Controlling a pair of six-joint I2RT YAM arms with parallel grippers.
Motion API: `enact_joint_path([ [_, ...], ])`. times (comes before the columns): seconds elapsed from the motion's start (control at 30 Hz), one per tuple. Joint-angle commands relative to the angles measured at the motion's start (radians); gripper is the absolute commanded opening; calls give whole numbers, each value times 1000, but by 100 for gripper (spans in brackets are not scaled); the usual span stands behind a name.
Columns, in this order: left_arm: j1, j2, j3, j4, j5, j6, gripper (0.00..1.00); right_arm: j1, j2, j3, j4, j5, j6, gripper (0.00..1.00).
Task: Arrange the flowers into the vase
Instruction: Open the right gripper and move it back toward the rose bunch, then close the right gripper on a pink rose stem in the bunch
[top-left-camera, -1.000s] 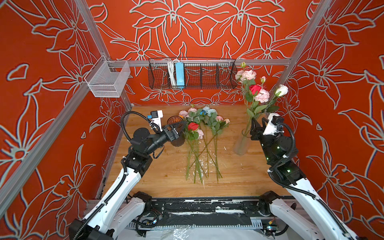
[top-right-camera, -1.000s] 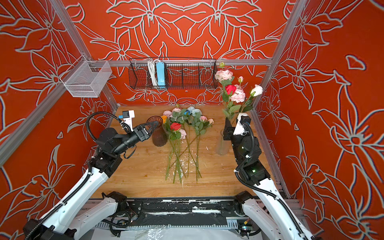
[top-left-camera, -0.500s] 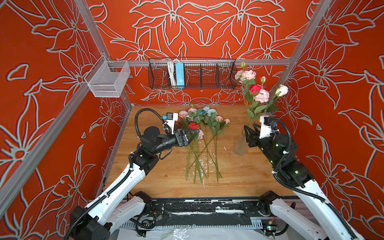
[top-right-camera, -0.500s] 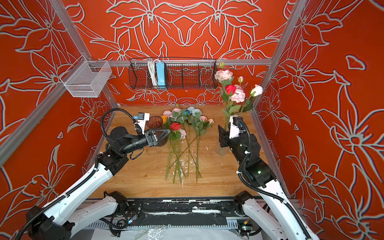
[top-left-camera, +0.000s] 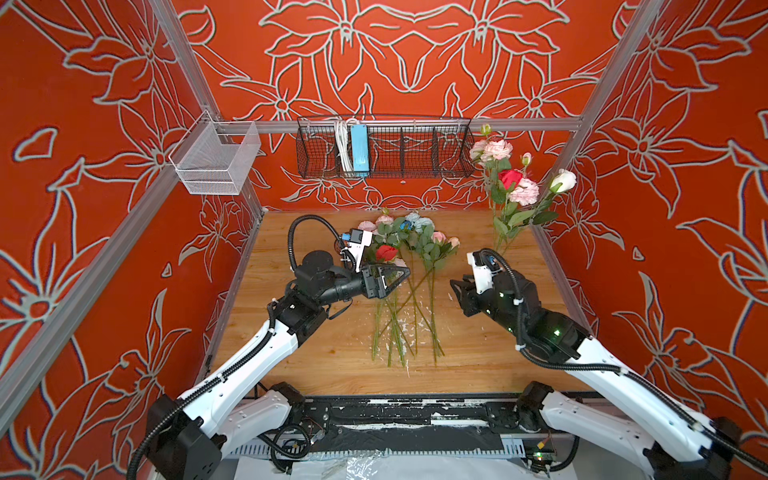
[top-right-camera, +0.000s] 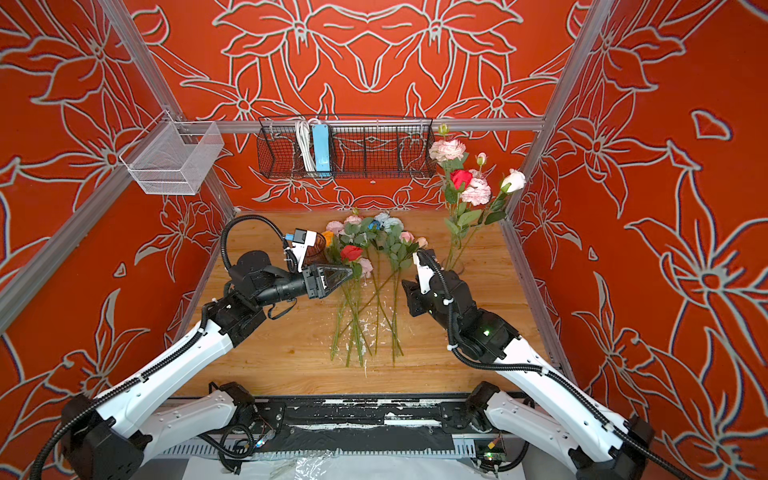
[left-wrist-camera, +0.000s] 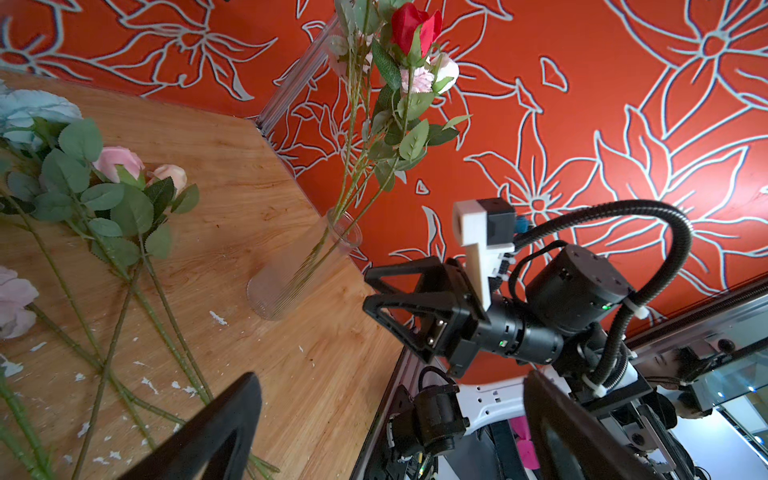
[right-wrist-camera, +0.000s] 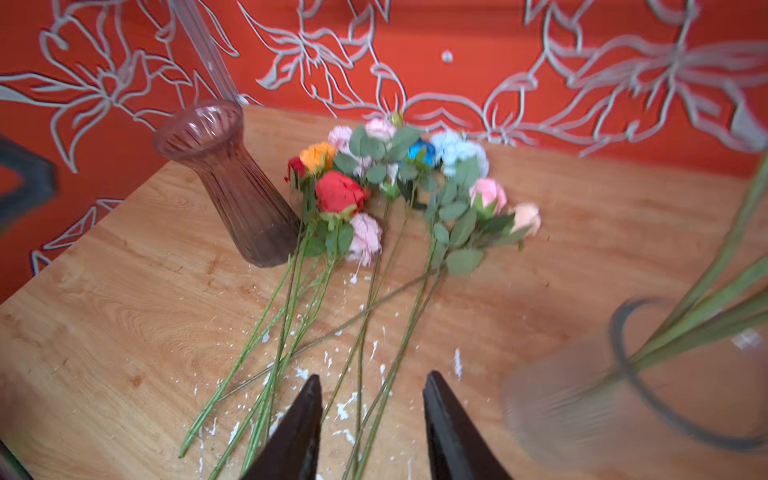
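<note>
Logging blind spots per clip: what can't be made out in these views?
- Clear vase: blurred and cut by the frame edge in the right wrist view; mostly behind the right arm in both top views.
- Pink vase: largely behind the left wrist camera in both top views.
- Table flowers: blooms overlap, count unclear.

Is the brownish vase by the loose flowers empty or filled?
Empty: the brownish vase stands upright, and through its open mouth and glass nothing shows inside.

Ribbed, glossy glass vase (left-wrist-camera: 297, 272) on matt wooden table (left-wrist-camera: 232, 174).
</note>
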Motion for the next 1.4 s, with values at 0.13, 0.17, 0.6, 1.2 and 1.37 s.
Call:
enact_joint_path([
  [0.13,-3,-87,50,-255,-417,53,98,59,89,-100,68,170,339,31],
  [0.17,-2,-95,52,-294,-503,44,99,60,111,-102,74,185,346,31],
  [0.6,54,-85,60,-333,-508,-25,99,29,592,125,52,199,324,39],
  [1.2,72,-82,51,-287,-433,-32,99,-100,969,301,50,89,316,25],
  [1.37,78,-87,48,-280,-429,-32,99,-123,977,294,75,46,314,11],
])
